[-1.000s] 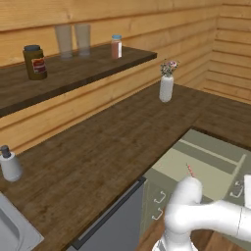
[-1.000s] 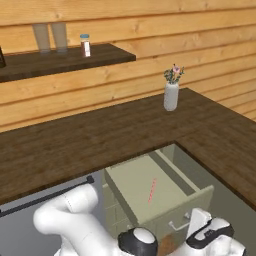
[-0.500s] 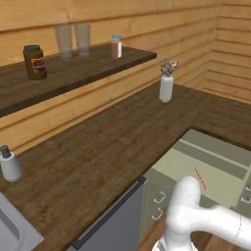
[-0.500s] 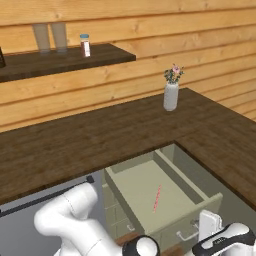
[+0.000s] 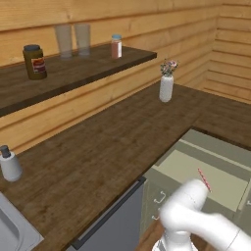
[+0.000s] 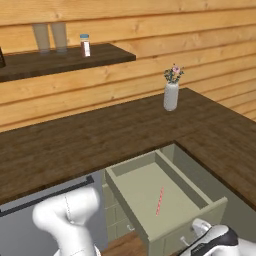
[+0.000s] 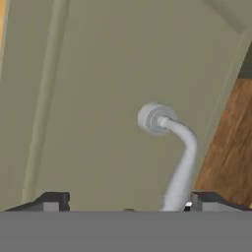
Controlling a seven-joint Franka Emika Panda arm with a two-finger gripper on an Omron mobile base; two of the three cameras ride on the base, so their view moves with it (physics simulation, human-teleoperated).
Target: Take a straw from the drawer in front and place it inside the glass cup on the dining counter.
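Note:
The pale green drawer (image 6: 189, 221) stands pulled out below the wooden counter, also seen as the drawer (image 5: 186, 166) from the left. A thin reddish-pink straw (image 6: 160, 200) lies loose on its floor, and the same straw (image 5: 204, 179) shows just past my white arm. In the hand view my gripper (image 7: 129, 203) faces the drawer's flat front. It is open, with the curved silver handle (image 7: 179, 157) standing free between the wide-set fingertips (image 7: 53, 200). The glass cup and dining counter are out of view.
A white flower vase (image 5: 166, 87) stands at the back of the dark wood counter (image 5: 98, 157). The wall shelf (image 5: 73, 68) holds two tall glasses, a shaker and a jar. A soap bottle (image 5: 10, 165) stands at the left. A grey dishwasher panel (image 5: 117, 223) sits left of the drawer.
The drawer has slid further out toward me. My jaws have spread wide and let go of the handle.

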